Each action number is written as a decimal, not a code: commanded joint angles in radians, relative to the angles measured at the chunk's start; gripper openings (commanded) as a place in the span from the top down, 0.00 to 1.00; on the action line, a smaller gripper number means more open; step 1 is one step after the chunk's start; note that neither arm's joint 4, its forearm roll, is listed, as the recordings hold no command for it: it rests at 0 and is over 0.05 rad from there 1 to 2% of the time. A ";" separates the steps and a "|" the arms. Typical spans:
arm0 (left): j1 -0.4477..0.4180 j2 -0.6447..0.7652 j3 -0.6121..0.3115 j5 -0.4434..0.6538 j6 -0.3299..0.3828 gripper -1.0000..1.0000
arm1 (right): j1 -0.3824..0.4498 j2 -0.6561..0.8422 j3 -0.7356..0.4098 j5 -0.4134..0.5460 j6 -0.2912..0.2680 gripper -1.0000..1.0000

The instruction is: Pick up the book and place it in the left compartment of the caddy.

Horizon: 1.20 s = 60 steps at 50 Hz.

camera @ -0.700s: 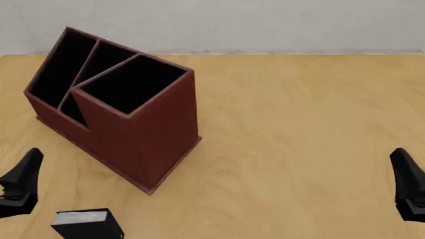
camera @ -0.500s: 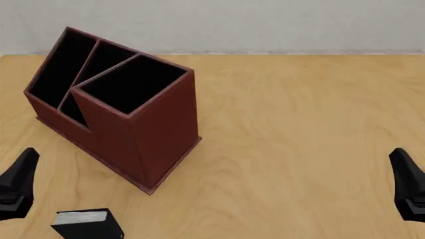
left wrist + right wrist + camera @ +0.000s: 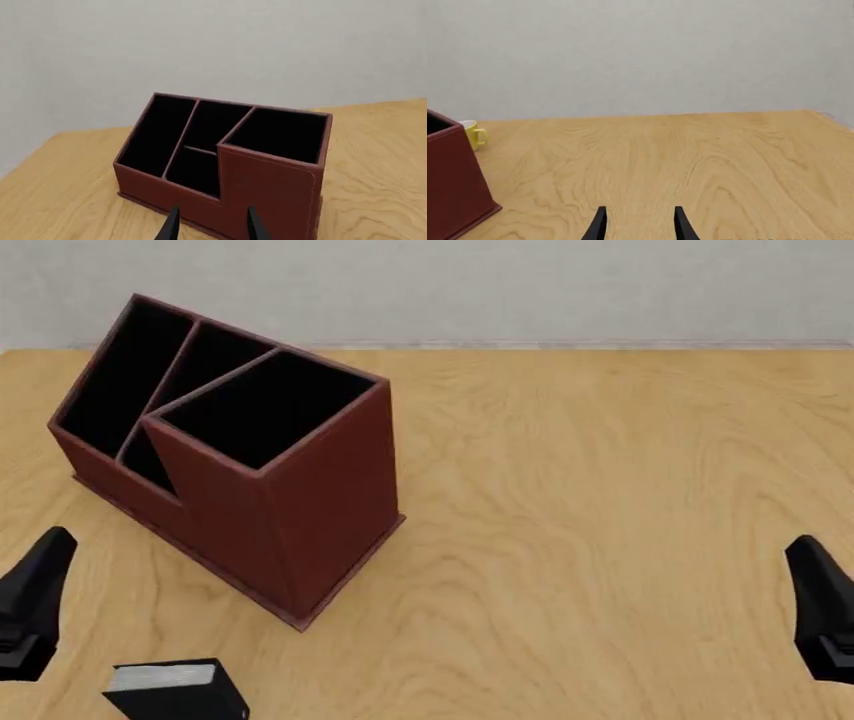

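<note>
Book: the small black hardcover book (image 3: 178, 690), grey page edge facing up, stands upright on the wooden table (image 3: 601, 490) at the lower left of the front view, untouched and apart from everything.
Caddy: the red-brown leather-look caddy (image 3: 314, 510) stands in the upper left, angled, its taller end nearest the camera; the left compartment (image 3: 123, 375), the narrow outermost slot, is empty.
Left gripper: the left gripper (image 3: 210, 225) is released, fingers parted with nothing between them, at the lower left edge of the front view, just left of the book.
Right gripper: the right gripper (image 3: 637, 225) hangs at the lower right, also released and empty, well apart from book and caddy.
Change: over the last half second or so the left gripper has slid slightly higher and further left; book and caddy have not moved.
Meaning: the pickup looks not yet begun; the left arm seems to be lining up over the book.
Also seen: a yellow mug (image 3: 474, 134) behind the caddy in the right wrist view.
</note>
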State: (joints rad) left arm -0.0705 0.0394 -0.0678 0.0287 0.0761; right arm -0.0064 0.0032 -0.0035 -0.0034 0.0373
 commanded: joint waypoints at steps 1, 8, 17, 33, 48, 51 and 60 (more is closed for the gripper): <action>-0.114 0.082 -0.098 0.036 -0.018 0.00 | -0.008 0.001 0.000 0.000 0.018 0.00; -0.135 0.173 -0.154 0.025 0.026 0.00 | -0.010 0.003 -0.001 0.002 0.019 0.00; -0.158 0.219 -0.243 0.075 0.063 0.00 | -0.007 0.007 0.000 0.001 0.014 0.00; -0.387 0.262 -0.395 0.373 0.202 0.00 | -0.010 0.013 0.002 0.000 0.004 0.00; -0.653 0.264 -0.492 0.619 0.249 0.00 | -0.011 0.019 0.000 0.001 -0.014 0.00; -0.692 0.270 -0.508 0.661 0.292 0.00 | -0.014 0.015 -0.001 0.005 -0.015 0.00; -0.751 0.303 -0.558 0.749 0.368 0.00 | -0.017 0.016 -0.001 0.005 -0.017 0.00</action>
State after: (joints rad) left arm -0.7324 0.3174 -0.5683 0.6668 0.3730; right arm -0.0201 0.0196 -0.0042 -0.0002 0.0248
